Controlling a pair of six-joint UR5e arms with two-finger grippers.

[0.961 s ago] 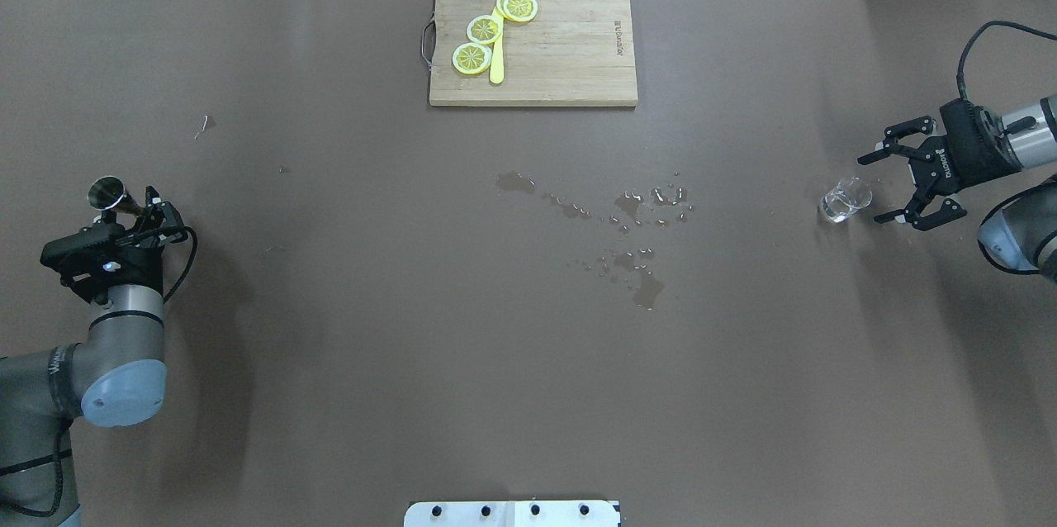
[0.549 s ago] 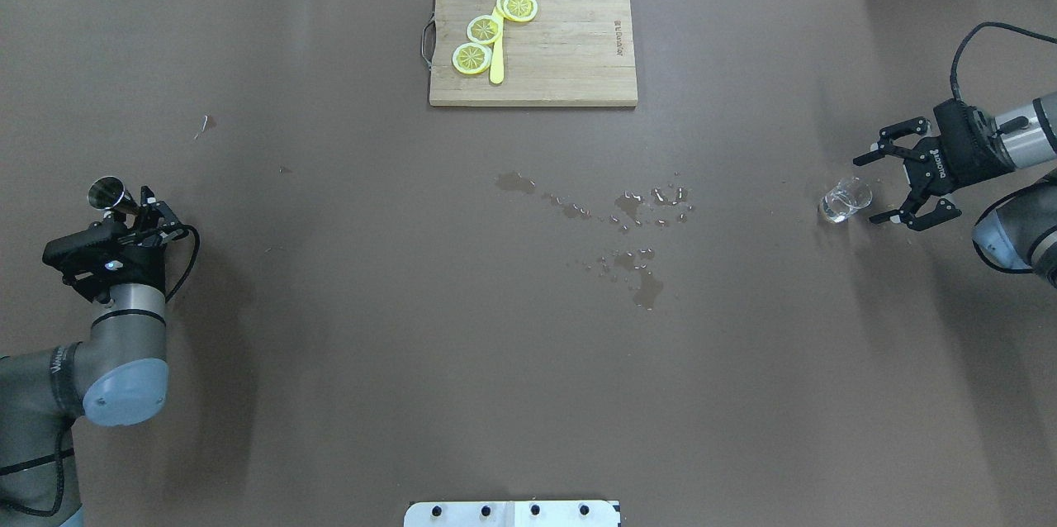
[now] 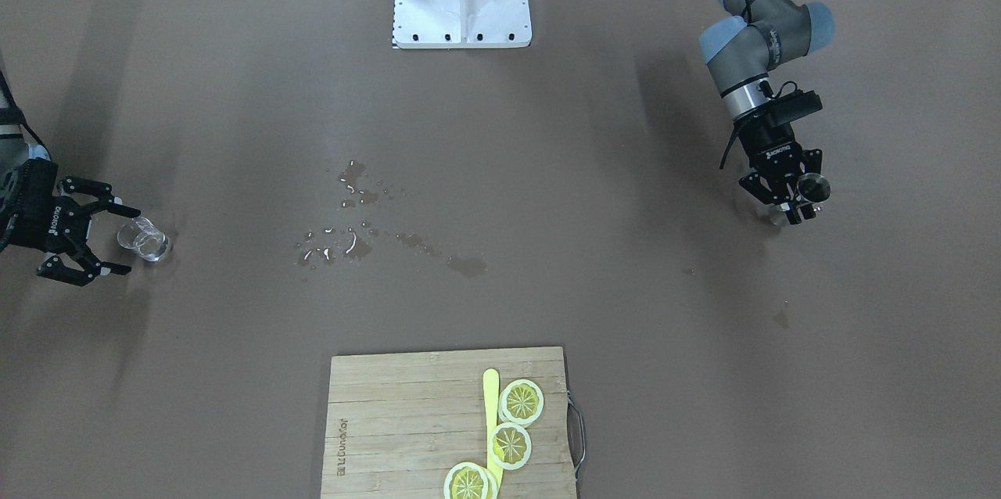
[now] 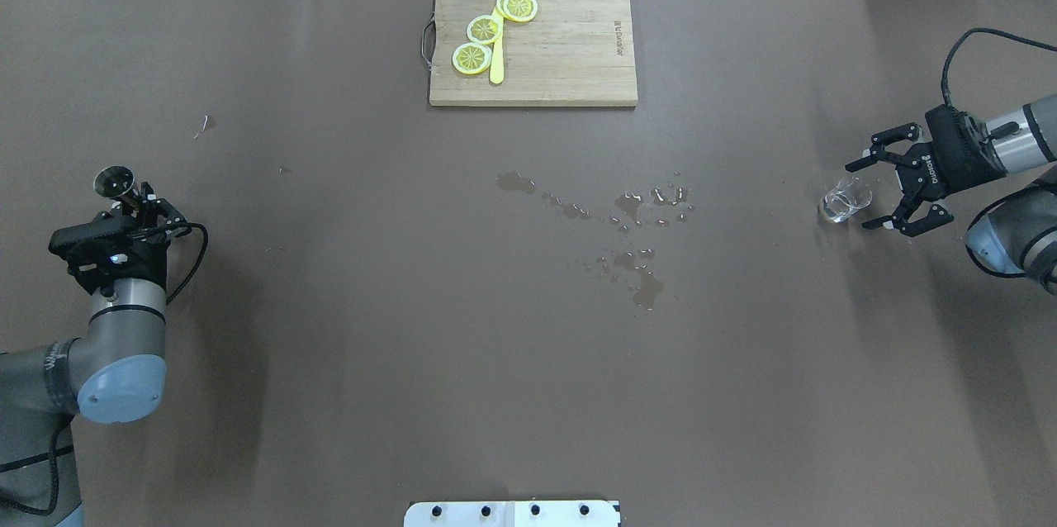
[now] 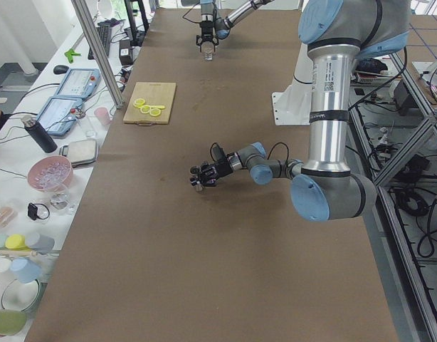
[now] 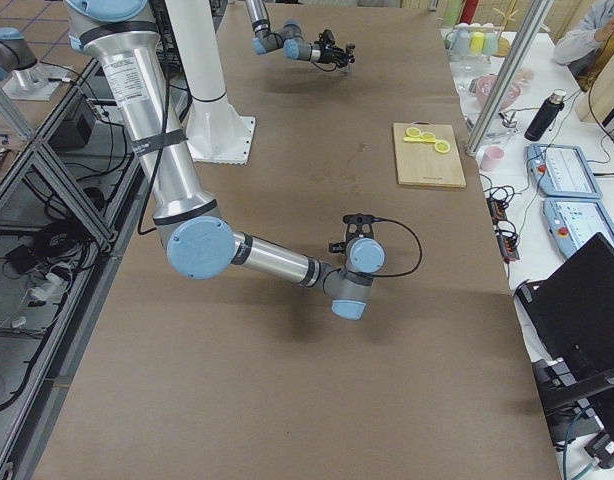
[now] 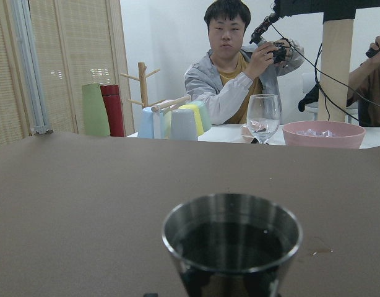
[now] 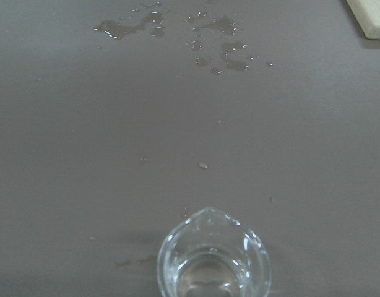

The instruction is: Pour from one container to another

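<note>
A small metal cup [image 4: 114,178] with dark liquid [image 7: 232,244] in it stands upright in my left gripper [image 4: 135,198], which is shut on its lower part at the table's far left. In the front-facing view the cup [image 3: 814,187] sits at that gripper [image 3: 791,206]. A clear glass cup [image 4: 845,198] with a pouring lip stands on the table at the far right. My right gripper [image 4: 865,191] is open, level with the glass, and the fingertips flank its near edge. The right wrist view shows the glass [image 8: 213,263] close at the bottom.
A wooden cutting board [image 4: 570,56] with lemon slices [image 4: 484,29] and a yellow knife lies at the far middle. Spilled puddles [image 4: 636,213] spread over the table's centre. A white base plate [image 4: 512,514] is at the near edge. A person [image 7: 236,68] sits beyond the table.
My left gripper has closed on the metal cup. My right gripper, still open, has moved in closer to the glass cup.
</note>
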